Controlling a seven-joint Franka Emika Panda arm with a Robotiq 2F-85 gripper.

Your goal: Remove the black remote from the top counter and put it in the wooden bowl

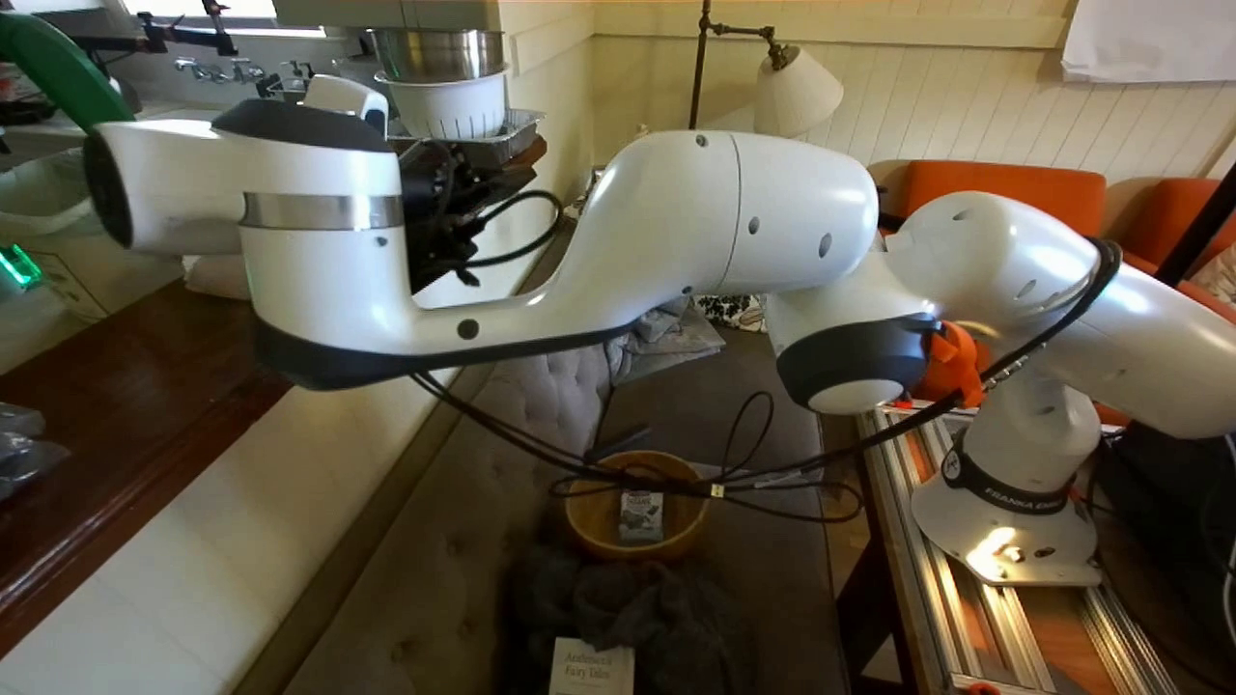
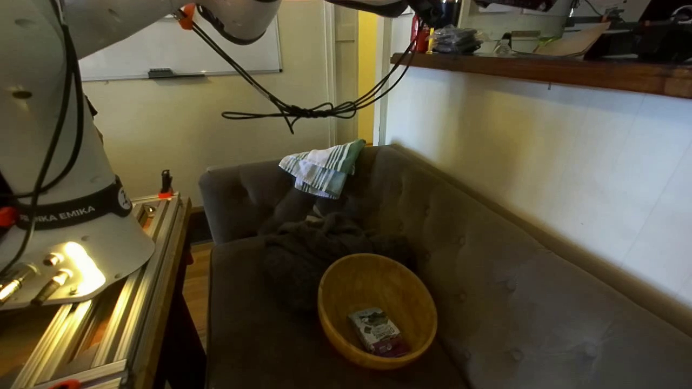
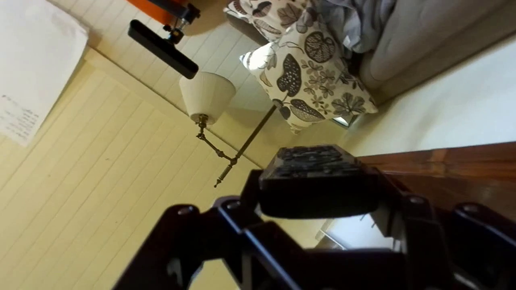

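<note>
In the wrist view my gripper (image 3: 318, 191) is shut on the black remote (image 3: 316, 161), with a finger at each side. The remote is seen nearly end-on, its buttoned face turned up in the picture. In an exterior view the gripper (image 1: 463, 208) is dark and partly hidden by the arm, near the top counter (image 1: 145, 396). The counter's reddish-brown edge also shows in the wrist view (image 3: 463, 169) and in an exterior view (image 2: 540, 70). The wooden bowl (image 1: 585, 516) sits on the couch below, with a small packet inside. It also shows in an exterior view (image 2: 405, 286).
Black cables (image 1: 763, 483) hang from the arm over the couch. A metal pot (image 1: 439, 53) and white colander (image 1: 444, 101) stand on the counter near the gripper. A grey blanket (image 2: 330, 243) and a book (image 1: 591, 666) lie by the bowl. A dark bar (image 1: 618, 442) lies behind it.
</note>
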